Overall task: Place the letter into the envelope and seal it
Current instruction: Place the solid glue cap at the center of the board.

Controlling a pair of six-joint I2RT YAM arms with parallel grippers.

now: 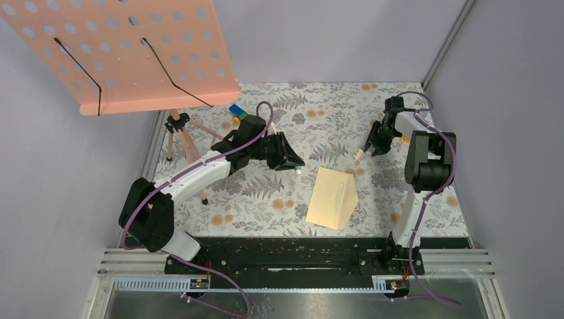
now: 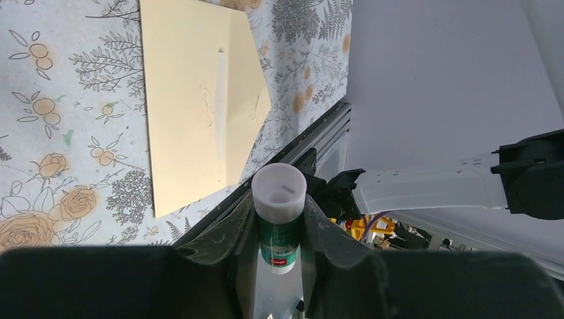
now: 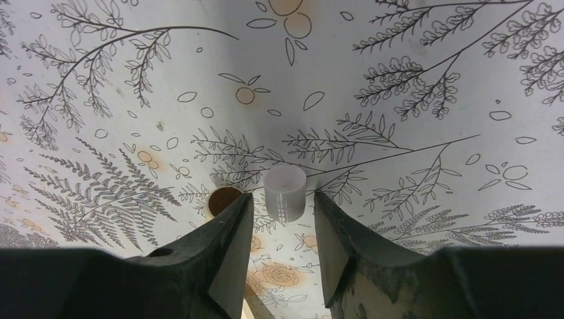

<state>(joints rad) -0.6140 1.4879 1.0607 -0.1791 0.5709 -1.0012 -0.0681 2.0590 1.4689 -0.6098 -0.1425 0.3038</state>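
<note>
My left tool (image 2: pixel 279 229) is clamped on a glue stick (image 2: pixel 279 222), one finger on each side of its green-labelled barrel; the stick's white end is uncapped and points away from my wrist, out over the floral worktop (image 1: pixel 319 113); in the overhead view this tool hangs above the middle of the worktop, apart from the paper. The envelope (image 1: pixel 331 198) lies flat near the front edge, between my two arms and closer to the right one; its flap (image 2: pixel 249 100) is folded out open, its point aimed at the right arm's side; a pale streak runs down the tan face just beside the fold; whether the letter is inside I cannot tell. My right tool (image 3: pixel 281 199) is low over the far right part of the worktop, well apart from the envelope; its jaws stand open, and a small white cap (image 3: pixel 284 193) sits upright on the worktop between the fingertips with a gap showing on either side, so neither finger (image 3: pixel 229 226) touches it; from above a separate tan object shows just beside the fingertips, on the side toward the centre. At the far left a pink perforated board (image 1: pixel 133 50) stands on thin legs, with a few coloured blocks (image 1: pixel 237 111) near its foot.
</note>
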